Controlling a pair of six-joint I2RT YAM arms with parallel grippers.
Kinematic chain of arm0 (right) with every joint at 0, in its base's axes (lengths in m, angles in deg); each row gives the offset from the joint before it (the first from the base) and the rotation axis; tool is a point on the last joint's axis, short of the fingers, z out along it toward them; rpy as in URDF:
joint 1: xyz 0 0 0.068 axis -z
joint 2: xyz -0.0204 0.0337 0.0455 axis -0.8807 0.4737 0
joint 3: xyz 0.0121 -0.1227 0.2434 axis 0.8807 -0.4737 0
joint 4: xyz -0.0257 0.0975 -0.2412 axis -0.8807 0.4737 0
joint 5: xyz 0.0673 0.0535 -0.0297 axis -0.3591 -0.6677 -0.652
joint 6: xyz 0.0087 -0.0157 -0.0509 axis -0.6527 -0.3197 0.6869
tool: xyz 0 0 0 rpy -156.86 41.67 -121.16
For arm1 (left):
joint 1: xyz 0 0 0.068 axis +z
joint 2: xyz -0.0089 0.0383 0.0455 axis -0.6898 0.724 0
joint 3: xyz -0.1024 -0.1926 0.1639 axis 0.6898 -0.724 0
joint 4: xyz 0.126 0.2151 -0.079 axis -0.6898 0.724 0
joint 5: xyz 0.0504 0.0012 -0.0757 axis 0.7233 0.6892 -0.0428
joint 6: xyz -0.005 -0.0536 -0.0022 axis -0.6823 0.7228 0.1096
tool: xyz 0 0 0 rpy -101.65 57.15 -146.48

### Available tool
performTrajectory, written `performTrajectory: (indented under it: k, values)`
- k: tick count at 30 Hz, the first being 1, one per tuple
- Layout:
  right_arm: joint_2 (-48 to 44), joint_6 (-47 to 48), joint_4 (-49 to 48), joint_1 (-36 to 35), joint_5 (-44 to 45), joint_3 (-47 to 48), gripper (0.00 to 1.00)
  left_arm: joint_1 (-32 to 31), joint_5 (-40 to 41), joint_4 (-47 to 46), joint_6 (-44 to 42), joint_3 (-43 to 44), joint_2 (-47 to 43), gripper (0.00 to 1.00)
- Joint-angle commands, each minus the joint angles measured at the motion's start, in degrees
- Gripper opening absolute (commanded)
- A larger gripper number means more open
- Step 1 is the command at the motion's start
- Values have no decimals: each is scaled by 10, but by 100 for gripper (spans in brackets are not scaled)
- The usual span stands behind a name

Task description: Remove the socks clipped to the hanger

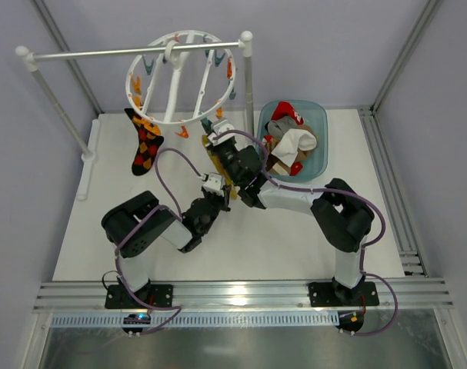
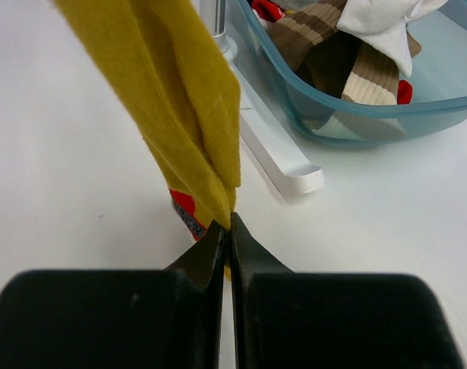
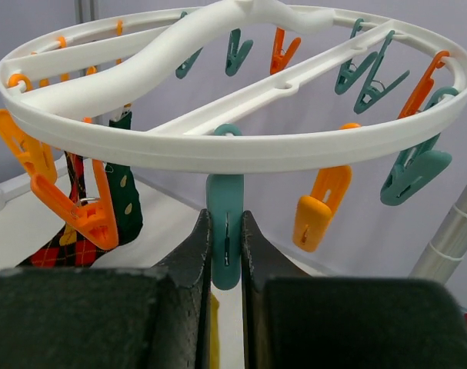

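The white round hanger [image 1: 181, 77] hangs from the rail at the back; its ring [image 3: 241, 146] carries orange and teal clips. A dark argyle sock [image 1: 145, 142] hangs clipped at its left side, and in the right wrist view it [image 3: 64, 238] shows beside a dark green piece [image 3: 124, 200]. A yellow sock [image 2: 179, 100] hangs from a teal clip [image 3: 225, 192]. My right gripper [image 3: 225, 219] is opening around that clip, under the front of the ring [image 1: 216, 138]. My left gripper [image 2: 229, 227] is shut on the yellow sock's lower end, low over the table [image 1: 216, 186].
A teal bin [image 1: 319, 123] at the back right holds brown-striped [image 2: 318, 38], white [image 2: 379, 19] and red-patterned socks. The white rail stand [image 1: 133, 51] has a right post [image 1: 248, 84] next to the bin and a foot [image 2: 283, 157] lying on the table near my left gripper.
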Motion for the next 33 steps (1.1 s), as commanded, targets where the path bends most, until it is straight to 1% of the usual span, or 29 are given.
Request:
performTrajectory:
  k: [1,2,3,4,5,6,9,10,11,12,13,16,18,20,22,23,24,25,26,27,29,30,31,32,33]
  values:
    - [-9,1,-54,-4,13,-6,10,-3,2,-135,1,6,7,0]
    - [-11,1,-53,-4,19,-6,19,-3,3,-135,1,7,8,0]
    - [-12,3,-53,-4,19,-8,44,-3,3,-135,0,7,9,0]
    - [-14,4,-52,-4,22,-10,52,-3,3,-135,0,6,9,0]
    - [-19,6,-53,-4,25,-12,58,-3,3,-135,0,8,11,0]
    - [-22,6,-52,-4,27,-18,67,-3,4,-135,-1,8,12,0]
    - [-41,12,-62,-4,39,-40,77,-3,7,-135,-1,10,15,0]
    - [-46,15,-68,-4,43,-49,77,-4,7,-135,-1,10,15,0]
    - [-52,19,-86,-5,48,-58,81,-4,7,-135,-1,10,16,0]
    - [-68,21,-95,-5,58,-81,86,-3,6,-135,1,11,18,0]
    - [-76,25,-105,-5,63,-94,100,-3,3,-135,1,11,19,0]
    - [-117,40,-144,-5,91,-145,100,-3,-2,-135,1,15,22,0]
    - [-137,56,-169,-5,106,-181,100,-3,-21,-135,-5,18,25,0]
    - [-170,70,-195,-5,140,-206,99,-4,-51,-134,-7,20,25,0]
    - [-193,99,-214,-4,167,-240,100,-4,-96,-134,-11,25,18,0]
    - [-215,107,-232,-3,191,-251,99,-4,-159,-121,-11,32,13,0]
    - [-226,125,-241,0,202,-274,100,-5,-190,-105,-9,39,7,0]
    - [-237,130,-250,3,212,-284,100,-5,-208,-81,-5,50,-2,0]
    - [-263,135,-265,8,236,-296,100,-6,-241,-36,2,72,-16,0]
    - [-277,130,-270,12,245,-320,100,-9,-278,-12,3,84,-22,0]
    - [-332,107,-268,39,257,-349,100,-19,-304,20,-9,120,-34,0]
    - [-359,87,-257,54,253,-381,100,-21,-320,53,-17,134,-38,0]
    - [-383,20,-241,92,246,-396,100,-26,-326,76,-23,151,-42,0]
    - [-408,-24,-190,119,236,-413,100,-27,-337,108,-31,193,-45,0]
    - [-466,-70,-157,147,190,-442,100,-27,-369,179,-36,219,-51,0]
